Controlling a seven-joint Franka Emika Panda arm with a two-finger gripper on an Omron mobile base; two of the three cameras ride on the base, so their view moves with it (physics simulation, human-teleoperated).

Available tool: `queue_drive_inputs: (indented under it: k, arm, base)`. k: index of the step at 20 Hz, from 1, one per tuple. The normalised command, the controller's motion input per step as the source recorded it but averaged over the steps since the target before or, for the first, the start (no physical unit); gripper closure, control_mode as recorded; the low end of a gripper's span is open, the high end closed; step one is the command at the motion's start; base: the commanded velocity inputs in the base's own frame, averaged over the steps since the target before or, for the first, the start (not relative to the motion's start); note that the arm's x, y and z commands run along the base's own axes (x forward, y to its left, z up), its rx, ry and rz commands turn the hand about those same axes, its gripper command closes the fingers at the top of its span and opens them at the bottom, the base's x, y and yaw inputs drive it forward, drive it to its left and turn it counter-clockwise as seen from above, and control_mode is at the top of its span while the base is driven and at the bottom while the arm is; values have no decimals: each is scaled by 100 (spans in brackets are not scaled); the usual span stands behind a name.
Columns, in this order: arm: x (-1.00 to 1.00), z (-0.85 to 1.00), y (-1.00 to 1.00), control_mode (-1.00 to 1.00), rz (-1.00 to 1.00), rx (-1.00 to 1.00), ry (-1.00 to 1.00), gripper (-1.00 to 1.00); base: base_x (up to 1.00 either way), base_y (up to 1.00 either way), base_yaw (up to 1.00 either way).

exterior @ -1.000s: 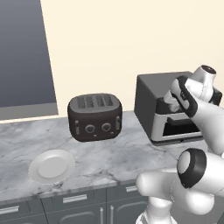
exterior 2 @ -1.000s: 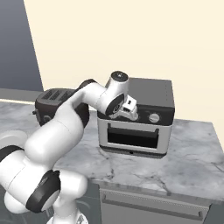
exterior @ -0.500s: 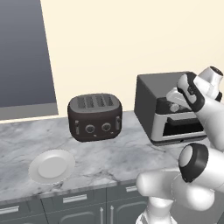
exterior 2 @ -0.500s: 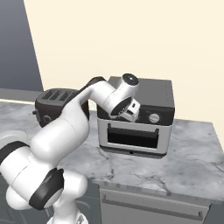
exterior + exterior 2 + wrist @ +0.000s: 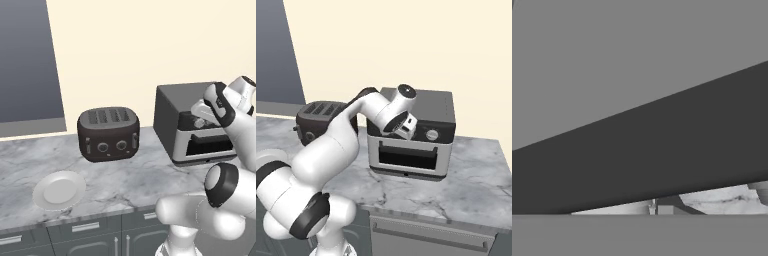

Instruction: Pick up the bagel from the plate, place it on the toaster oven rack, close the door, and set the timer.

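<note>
The dark grey toaster oven (image 5: 421, 107) stands at the back of the counter with its door (image 5: 408, 157) shut, so the toaster oven rack is hidden behind the dark glass. My gripper (image 5: 406, 128) is pressed up to the oven's knob panel, left of a silver knob (image 5: 432, 134). From the other side the gripper (image 5: 201, 118) covers the panel above the door (image 5: 207, 145). Its fingers are hidden by the hand, so I cannot tell whether they hold a knob. The white plate (image 5: 59, 190) lies bare at the counter's front left. The bagel is out of view.
A dark brown four-slot toaster (image 5: 107, 132) stands between the plate and the oven. Grey marble counter (image 5: 471, 185) spreads in front of the oven and to its right. Drawer fronts (image 5: 85, 230) run below the counter edge.
The hand has slid a little to the right along the oven's knob panel and now rests there. The oven, toaster and plate have not moved.
</note>
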Motion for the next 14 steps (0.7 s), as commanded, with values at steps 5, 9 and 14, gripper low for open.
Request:
queue_drive_inputs:
  k: [5, 9, 14]
  arm:
    - [-12, 3, -48, -100, 0, 0, -6, 100]
    - [-12, 3, -44, -100, 0, -5, -5, 100]
    - [-11, 0, -57, -100, 0, -10, -2, 100]
  base:
    - [0, 0, 0]
    - [0, 0, 0]
    - [0, 0, 0]
